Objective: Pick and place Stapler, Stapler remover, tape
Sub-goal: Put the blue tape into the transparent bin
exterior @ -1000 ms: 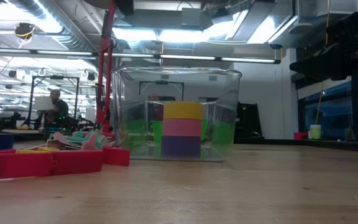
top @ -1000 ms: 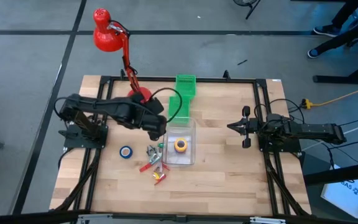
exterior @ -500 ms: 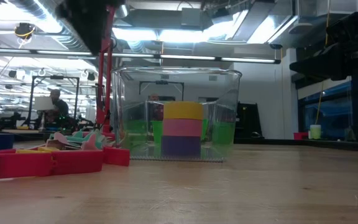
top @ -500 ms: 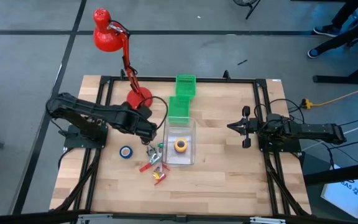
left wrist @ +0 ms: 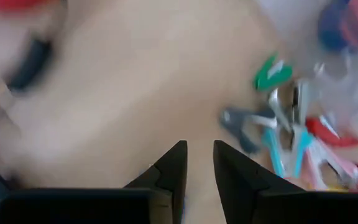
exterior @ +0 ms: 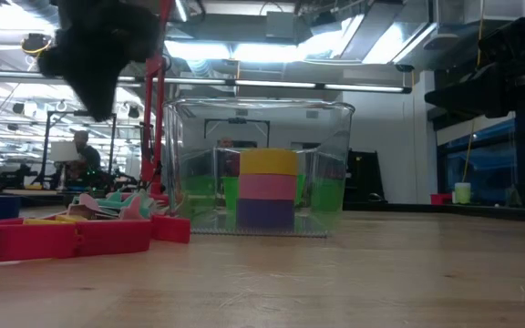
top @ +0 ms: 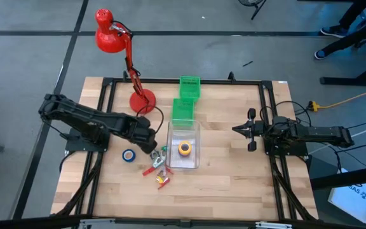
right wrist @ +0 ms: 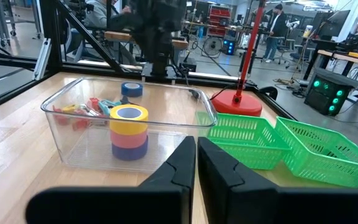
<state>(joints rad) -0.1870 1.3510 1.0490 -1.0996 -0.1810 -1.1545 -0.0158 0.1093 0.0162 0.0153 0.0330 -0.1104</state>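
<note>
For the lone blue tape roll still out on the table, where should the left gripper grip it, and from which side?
The blue tape roll lies flat on the table, hole up, apart from the clutter beside it. Probably best from straight above, one finger in the hole, one outside, pinching the ring wall. The left gripper hovers nearby, jaws slightly parted.

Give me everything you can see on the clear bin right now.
The clear bin is a rectangular, transparent, plastic-looking tub with rounded corners and an open top, standing upright on the wooden table near its middle. Inside it stands a stack of tape rolls: yellow on top, pink-red under it, blue at the bottom. A green basket sits against its far end, and a cluster of small tools lies beside it, toward the left arm's side. No gripper touches it.
</note>
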